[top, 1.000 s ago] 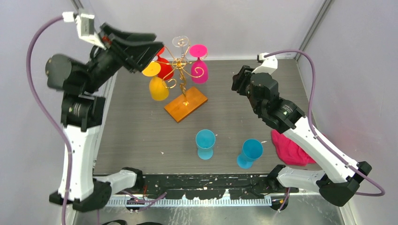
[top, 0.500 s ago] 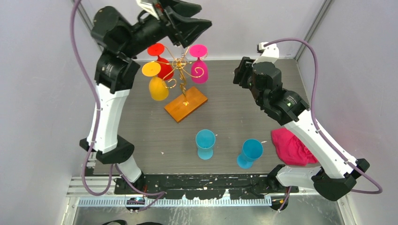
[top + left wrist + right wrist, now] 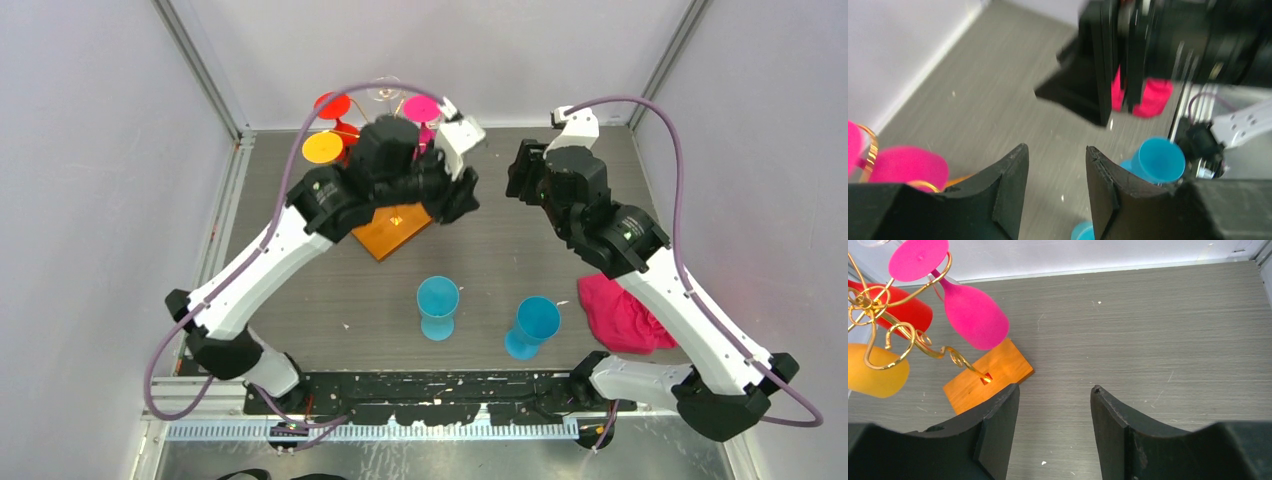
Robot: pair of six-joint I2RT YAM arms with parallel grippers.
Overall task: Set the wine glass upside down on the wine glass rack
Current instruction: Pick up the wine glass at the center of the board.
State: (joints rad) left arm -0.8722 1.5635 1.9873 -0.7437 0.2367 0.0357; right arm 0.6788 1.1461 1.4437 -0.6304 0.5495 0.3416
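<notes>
L gripper (image 3: 1055, 155) swung in beside rack (image 3: 1003, 367); it and R gripper (image 3: 1054, 390) both spread, empty. I'd grab blue glass (image 3: 438, 296) nearest rack by stem, easier flip imo.

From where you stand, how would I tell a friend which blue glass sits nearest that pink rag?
Start at the dark grey table and go to its near right corner, where the pink cloth lies crumpled beside the right arm. Just left of the cloth stands the blue wine glass, upright. Its twin stands farther left, toward the table's middle, well clear of the cloth.
</notes>
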